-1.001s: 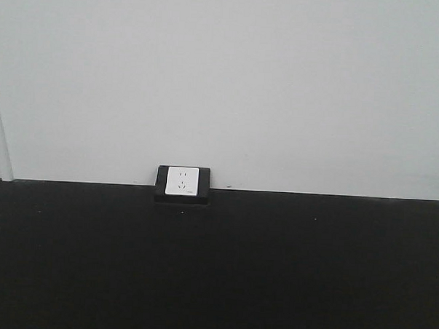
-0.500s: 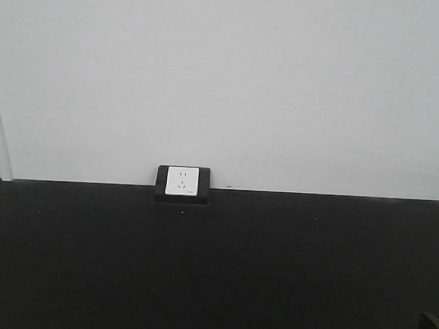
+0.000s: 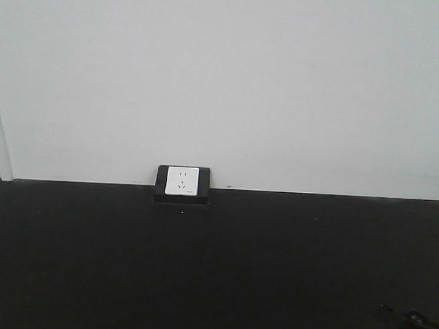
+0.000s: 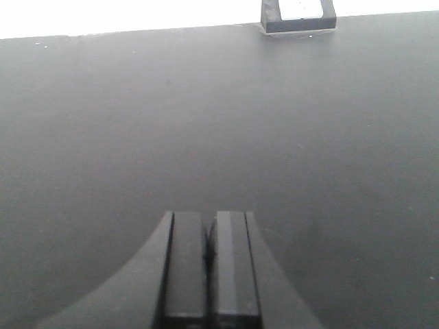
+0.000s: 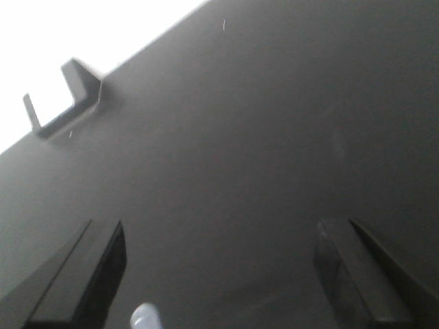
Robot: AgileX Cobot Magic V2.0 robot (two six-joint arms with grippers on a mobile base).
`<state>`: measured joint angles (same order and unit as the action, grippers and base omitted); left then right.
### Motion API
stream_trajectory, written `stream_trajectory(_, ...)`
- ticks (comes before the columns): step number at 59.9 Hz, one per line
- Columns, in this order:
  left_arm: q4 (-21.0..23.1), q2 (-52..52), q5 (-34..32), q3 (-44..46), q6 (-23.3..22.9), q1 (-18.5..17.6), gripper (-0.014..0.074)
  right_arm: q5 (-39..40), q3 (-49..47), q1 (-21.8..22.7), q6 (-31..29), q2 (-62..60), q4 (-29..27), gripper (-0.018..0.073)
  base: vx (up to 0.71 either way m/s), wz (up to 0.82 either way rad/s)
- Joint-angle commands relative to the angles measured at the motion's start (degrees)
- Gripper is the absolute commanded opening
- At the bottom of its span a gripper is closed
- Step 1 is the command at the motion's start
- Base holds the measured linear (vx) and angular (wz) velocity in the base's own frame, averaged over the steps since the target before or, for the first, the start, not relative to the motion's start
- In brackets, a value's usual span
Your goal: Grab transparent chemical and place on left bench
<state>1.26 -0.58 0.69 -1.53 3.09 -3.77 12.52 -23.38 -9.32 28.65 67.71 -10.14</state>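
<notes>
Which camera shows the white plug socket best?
The front-facing view. There the socket is whole, face-on and sharp, a white plate in a black frame. The left wrist view shows it cut off by the top edge. The right wrist view shows it tilted, and glare washes out its face.

The wall (image 3: 223, 77) is a plain, pale grey-white. The table (image 3: 215, 266) is matt black — charcoal grey in the wrist views, with a few tiny pale specks. The socket (image 3: 182, 181) has a white face in a black housing. The left gripper (image 4: 208, 253) is black, its jaws a shade darker than the grey shoulders beside them. The right gripper (image 5: 221, 236) is black too — one jaw faintly glossy. The transparent chemical (image 5: 145, 317) shows only a pale, bluish-white tip.
</notes>
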Motion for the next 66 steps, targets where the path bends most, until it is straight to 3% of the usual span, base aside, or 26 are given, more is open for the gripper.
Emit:
stream_trajectory(1,0.04,-1.10,-4.49,-0.93,-0.45,-0.10,-0.0003,8.58,-1.91,-2.76,5.12,2.09,4.89,0.0600,0.00,0.00)
stream_trajectory(15,0.04,-1.10,-4.49,-0.93,-0.45,-0.10,-0.0003,15.79,-1.91,-5.88,12.74,9.56,7.83,0.0575,0.00,0.00)
stream_trajectory(28,0.04,-1.10,-4.49,-0.93,-0.45,-0.10,-0.0003,20.86,-1.91,-6.55,19.59,14.42,17.17,0.0547,0.00,0.00)
stream_trajectory(34,0.04,-1.10,-4.49,-0.93,-0.45,-0.10,-0.0003,21.09,-1.91,-6.55,21.16,14.75,17.78,0.0459,0.00,0.00)
stream_trajectory(46,0.04,-1.10,-4.49,-0.93,-0.45,-0.10,-0.0003,21.14,-1.91,-6.55,21.10,14.75,18.33,0.0076,0.00,0.00)
stream_trajectory(50,0.04,-1.10,-4.49,-0.93,-0.45,-0.10,-0.0003,21.39,-1.91,-6.55,20.90,14.75,19.32,-0.0015,0.00,0.00)
stream_trajectory(66,0.04,-1.10,-4.49,-0.93,-0.45,-0.10,-0.0003,25.03,-1.91,-6.55,13.25,13.19,21.09,-0.0004,0.00,0.00)
